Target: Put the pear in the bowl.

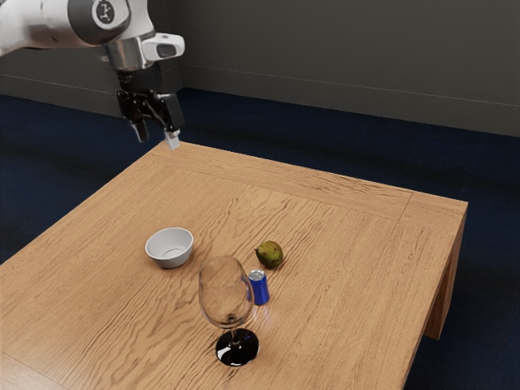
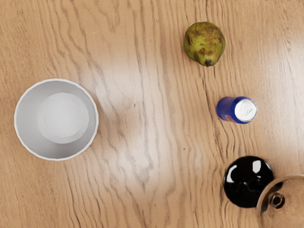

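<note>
The hand [image 1: 156, 135] hung high up, seen by the desk's [image 1: 349, 236] far corner at the exterior view's upper left. Its two fingers stood wide apart with a clear gap between them, and it had hold of nothing. The white arm [image 1: 45, 24] came in from the exterior view's left.

The pear [image 1: 270, 254] lay on the bare wood of the desk, outside the bowl [image 1: 170, 261] and well apart from it. It was green with brown blotches, and in the wrist view its dark stem end pointed roughly toward the can [image 1: 260, 292]. The bowl — white, round and empty — sat upright on the exterior view's left of the pear.

The can, blue with a silver top, stood upright near the pear, not touching it. On the can's other side was the wine glass [image 1: 237, 348], upright on its glossy black foot, its clear upper part partly overlapping the can in the exterior view. In the wrist view the can stood between the pear and the glass — a loose row, each piece apart from the next.
</note>
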